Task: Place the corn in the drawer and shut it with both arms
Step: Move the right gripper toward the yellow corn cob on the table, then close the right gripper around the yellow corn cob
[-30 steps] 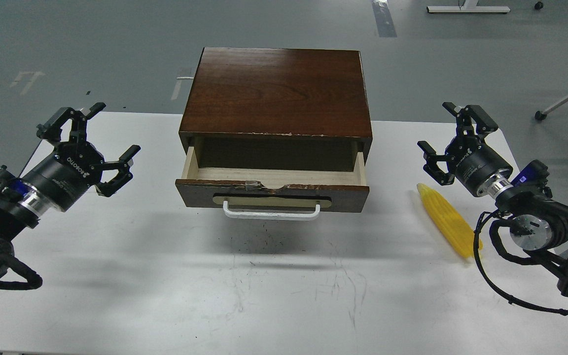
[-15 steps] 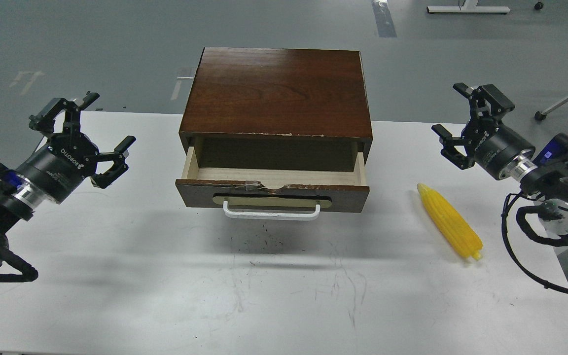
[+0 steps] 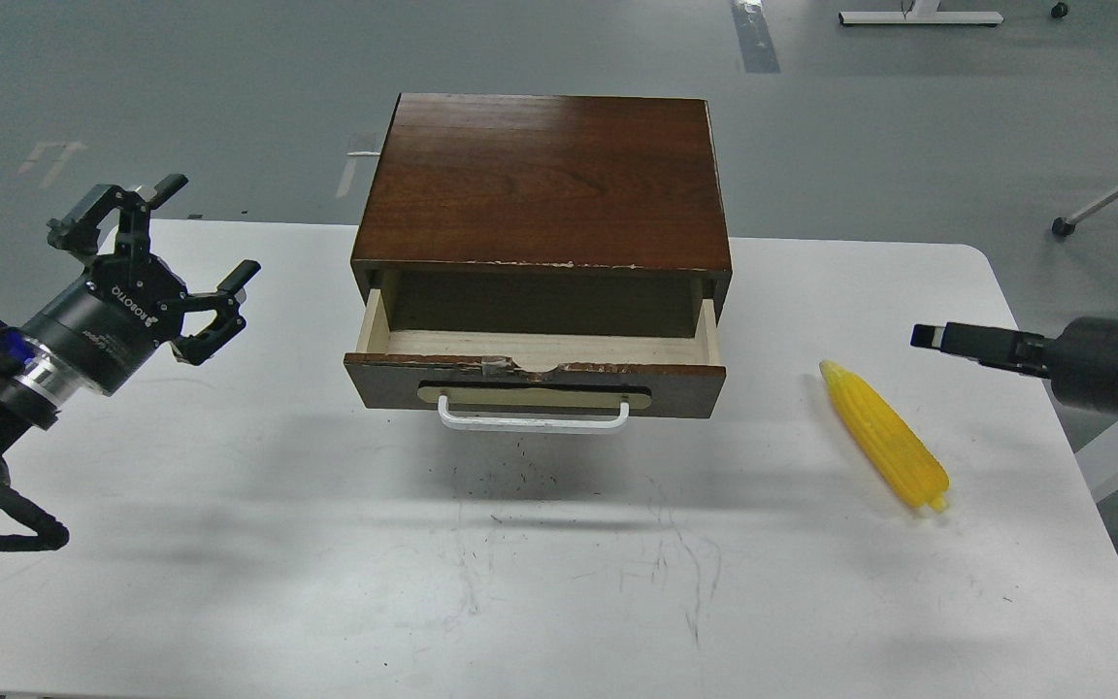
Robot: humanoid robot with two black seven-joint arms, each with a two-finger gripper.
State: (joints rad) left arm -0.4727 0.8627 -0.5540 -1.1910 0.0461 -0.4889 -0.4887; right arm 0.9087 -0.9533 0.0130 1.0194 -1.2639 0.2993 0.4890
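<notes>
The yellow corn (image 3: 884,449) lies on the white table (image 3: 326,544) to the right of the drawer, tapered end pointing toward the back. The dark brown drawer (image 3: 535,383) is pulled open; its pale wood inside shows nothing in it, and its white handle (image 3: 533,419) faces me. My left gripper (image 3: 156,257) is open and empty, held above the table left of the drawer. My right gripper (image 3: 923,336) reaches in from the right edge, above and to the right of the corn, apart from it. I see it side-on as one dark bar, so its fingers cannot be told apart.
The drawer sits in a dark brown cabinet (image 3: 540,180) at the back middle of the table. The table's right edge (image 3: 1054,408) runs to the right of the corn. Beyond the table is grey floor, with a wheeled stand leg (image 3: 1064,228) at the far right.
My right arm has drawn back to the right and turned, so the gripper now shows side-on and the whole corn shows. My left gripper has shifted slightly left and up.
</notes>
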